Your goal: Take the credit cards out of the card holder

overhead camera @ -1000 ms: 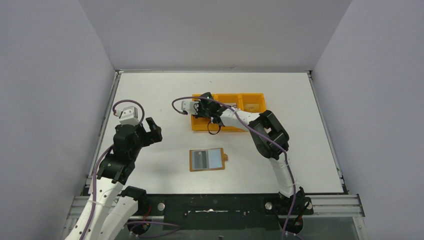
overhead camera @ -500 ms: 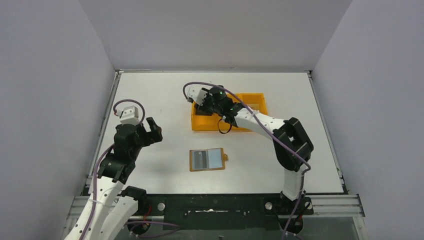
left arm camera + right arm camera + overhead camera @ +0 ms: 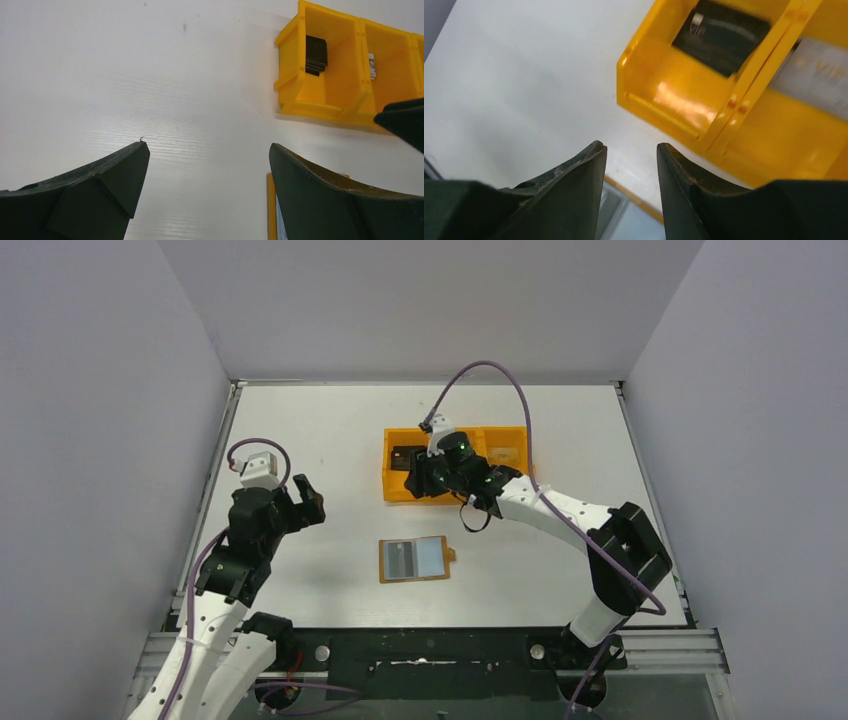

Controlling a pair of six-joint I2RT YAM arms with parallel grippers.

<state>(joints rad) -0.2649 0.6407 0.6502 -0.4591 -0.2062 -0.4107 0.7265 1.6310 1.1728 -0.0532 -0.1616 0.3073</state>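
Left arm: elbow low at the near-left corner, wrist raised. The left gripper (image 3: 310, 498) hangs above bare table (image 3: 300, 420), well apart from every object. Its claw is released, jaws spread wide, nothing between them (left wrist view (image 3: 207, 146)).

Right arm: base near-right, elbow bent out toward the right edge, forearm reaching left and away. The right gripper (image 3: 415, 485) sits over the near-left corner of the orange tray (image 3: 390, 490). In the wrist view (image 3: 630, 146) the claw is released. A narrow gap shows between the fingers (image 3: 569, 200) and they grasp nothing.

Task items:
- The card holder (image 3: 415, 559) lies open and flat on the table, between the two arm bases and nearer than the tray, touched by neither gripper.
- Two grey-blue panels show inside it. I cannot tell whether they are card faces or pocket lining.
- A dark card (image 3: 404, 455) lies in the tray's left compartment.
- A silvery card (image 3: 819, 75) lies in the compartment beside it.

Edges and room:
- The tray stands toward the far side, with a strip of bare table behind it.
- Open surface runs left of the tray and around the holder.
- The enclosure walls (image 3: 100, 440) rise at the left, right and far table edges.
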